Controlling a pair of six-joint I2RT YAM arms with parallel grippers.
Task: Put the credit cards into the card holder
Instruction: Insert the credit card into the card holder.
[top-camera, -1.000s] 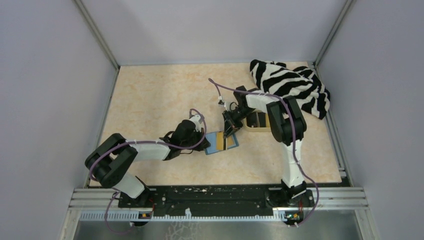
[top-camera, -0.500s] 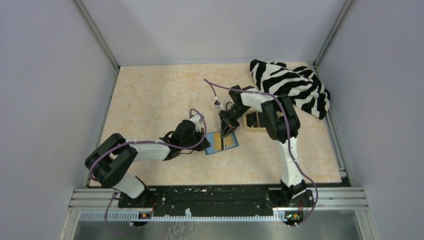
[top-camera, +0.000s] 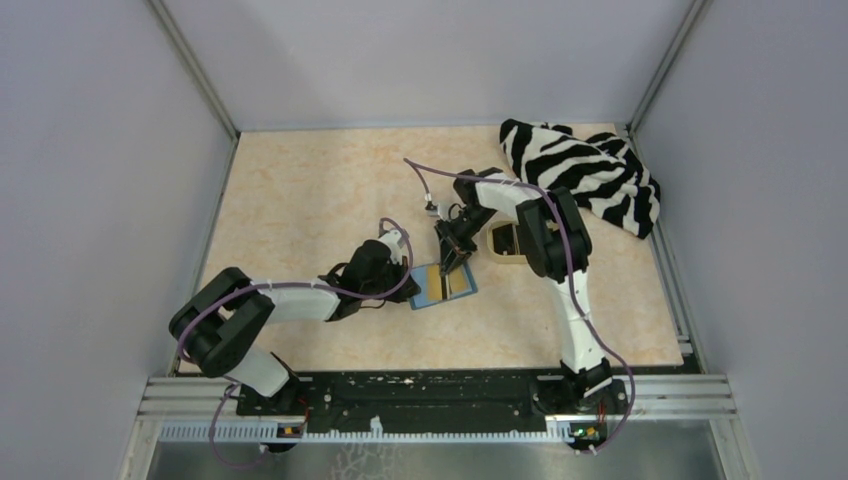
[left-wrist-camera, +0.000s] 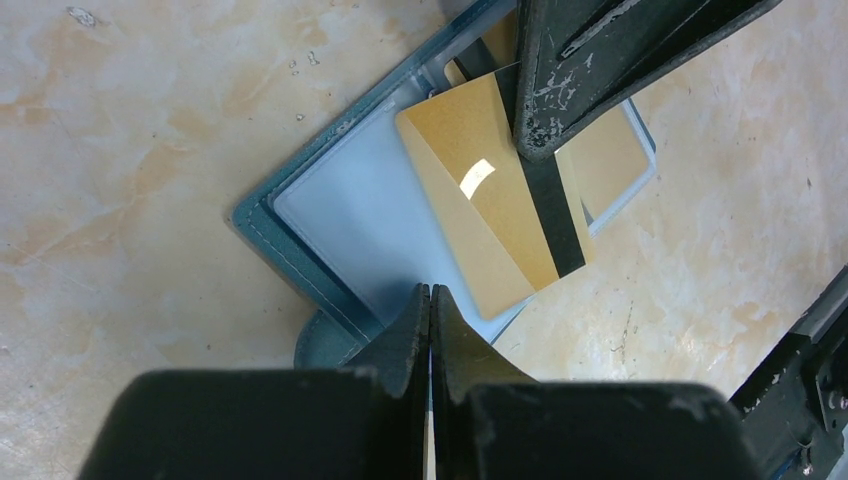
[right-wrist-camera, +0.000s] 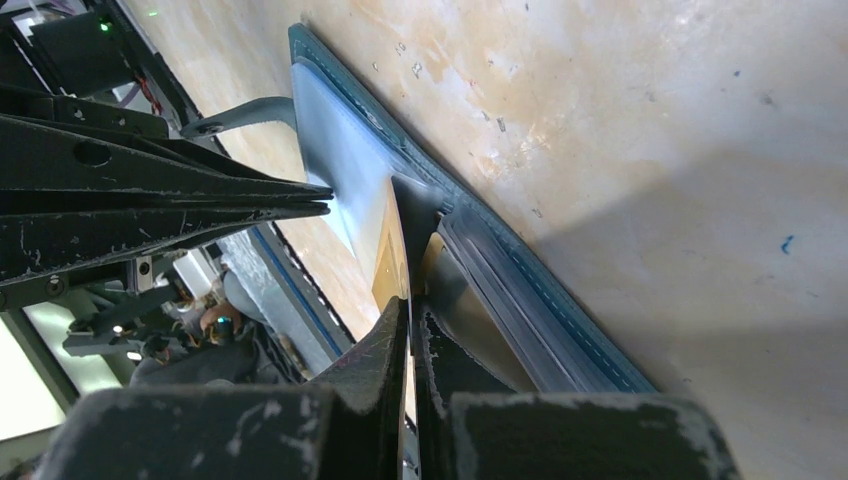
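Here, toward the middle of the counter's near edge, our right gripper (right-wrist-camera: 410, 312) clenched the orange-gold card (left-wrist-camera: 480, 230), slanted across the open card holder (left-wrist-camera: 340, 215) directly beneath it. Our left gripper (left-wrist-camera: 430, 300), closed tight, pressed the holder's near corner.

Our left arm (top-camera: 290, 300) lies low and stretched forward, elbow bent back. The left gripper (left-wrist-camera: 430, 325) tips downward, jaws pressed together; we cannot tell whether they pinch anything. Our right arm (top-camera: 560, 250) arches high and folds inward, with the right gripper (right-wrist-camera: 410, 315) angled steeply down and its jaws closed on the gold card (left-wrist-camera: 490, 230).
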